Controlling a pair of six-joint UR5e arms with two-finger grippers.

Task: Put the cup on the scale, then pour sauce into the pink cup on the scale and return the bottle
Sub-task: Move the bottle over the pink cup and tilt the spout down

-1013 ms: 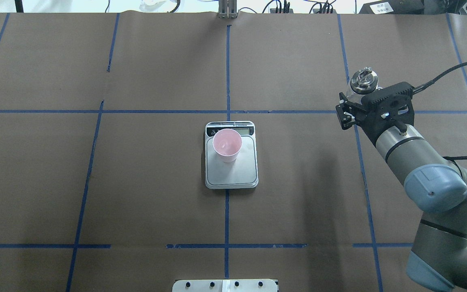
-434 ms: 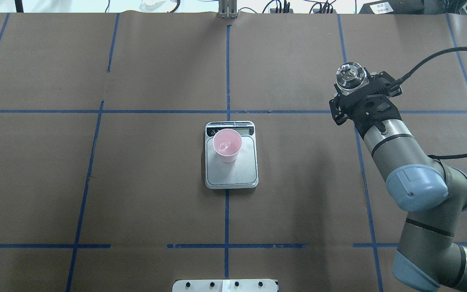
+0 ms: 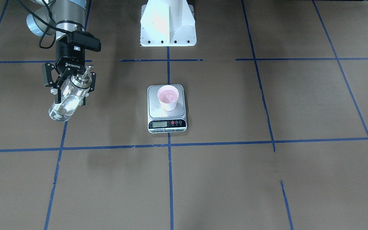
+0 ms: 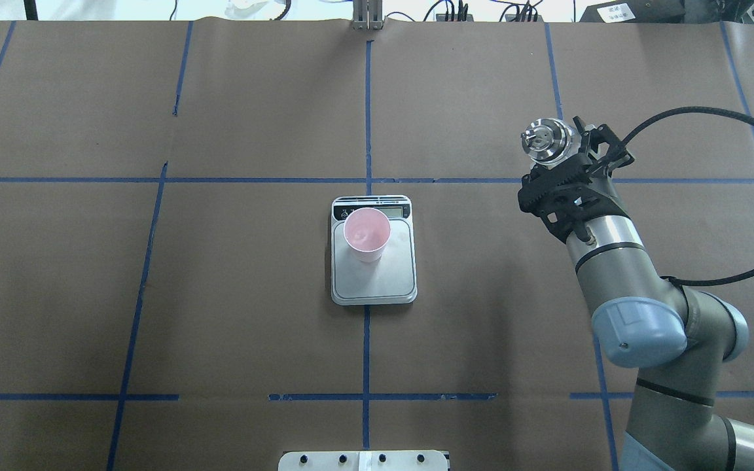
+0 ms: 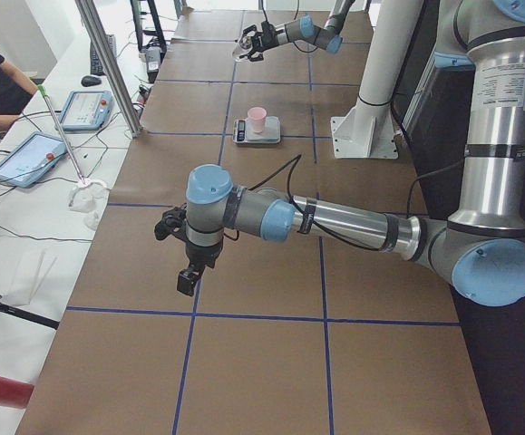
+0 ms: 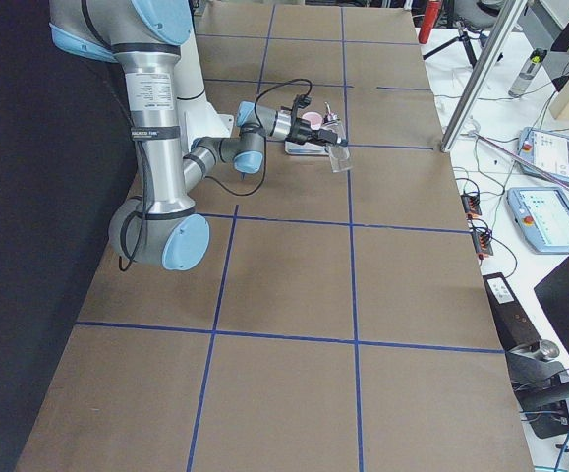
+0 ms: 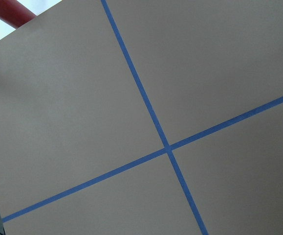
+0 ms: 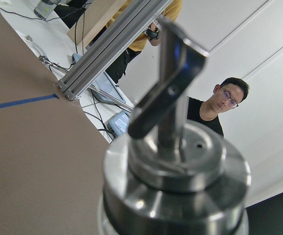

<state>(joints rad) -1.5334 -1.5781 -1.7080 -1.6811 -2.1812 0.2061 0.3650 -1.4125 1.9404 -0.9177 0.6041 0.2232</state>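
The pale-pink cup (image 4: pixel 366 232) stands upright on the far part of the steel scale (image 4: pixel 377 288), at the table's centre; it also shows in the front view (image 3: pixel 168 97). My right gripper (image 4: pixel 563 163) is shut on the clear glass bottle (image 3: pixel 67 102), held in the air to the right of the scale and well apart from it. The bottle is tilted, silver cap and spout (image 4: pixel 542 142) uppermost, with clear sauce low in it. The right wrist view shows the cap (image 8: pixel 173 161) and spout up close. My left gripper (image 5: pixel 188 263) hangs over bare table far to the left; I cannot tell whether it is open.
Brown paper with blue tape lines (image 4: pixel 366 118) covers the table. The robot's white base (image 3: pixel 168 22) stands on the near side of the scale. An aluminium post (image 5: pixel 108 63) and tablets are at the operators' edge, where a person (image 8: pixel 219 103) sits.
My right arm has swung the bottle left, toward the scale, and the wrist has turned. The cup and scale have not moved.
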